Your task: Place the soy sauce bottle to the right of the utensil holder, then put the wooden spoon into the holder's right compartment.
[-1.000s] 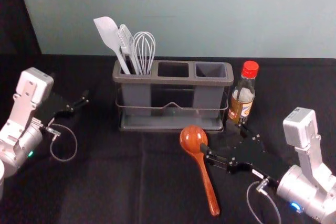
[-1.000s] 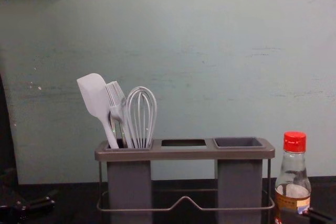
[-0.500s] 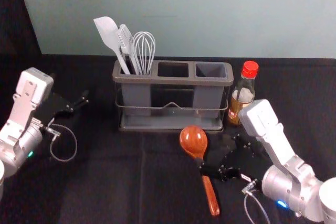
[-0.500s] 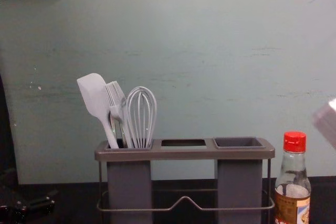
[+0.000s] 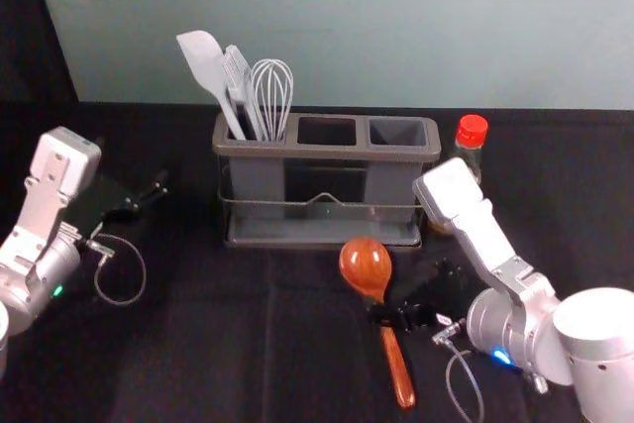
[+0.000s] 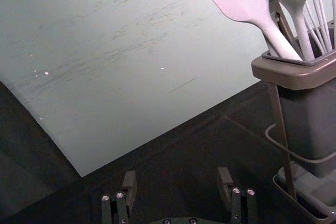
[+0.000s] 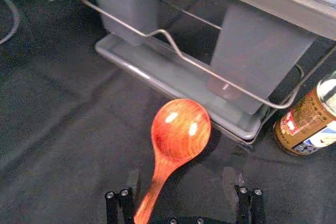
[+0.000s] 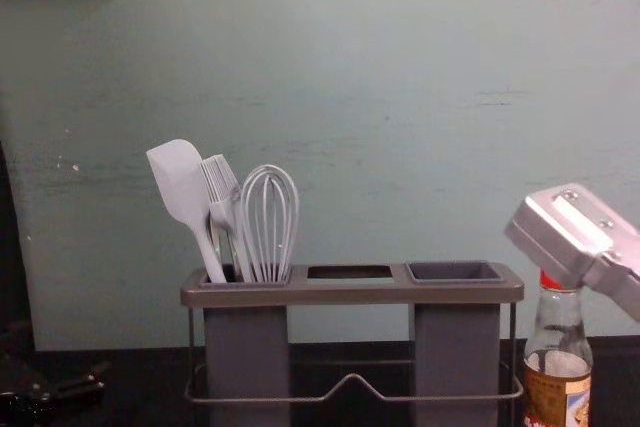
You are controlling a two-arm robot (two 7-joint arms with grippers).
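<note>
The right gripper [image 5: 411, 290] is opened wide with nothing held, one finger above the wooden spoon [image 5: 366, 266], its arm slanted in from the near right. The soy sauce bottle [image 5: 472, 132] is stood right of the utensil holder [image 5: 327, 151]. The left gripper [image 5: 149, 195] is spread at the left.

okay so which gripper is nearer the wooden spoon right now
Right. The right gripper is open at the handle of the wooden spoon; the left gripper is farther away, left of the utensil holder.
</note>
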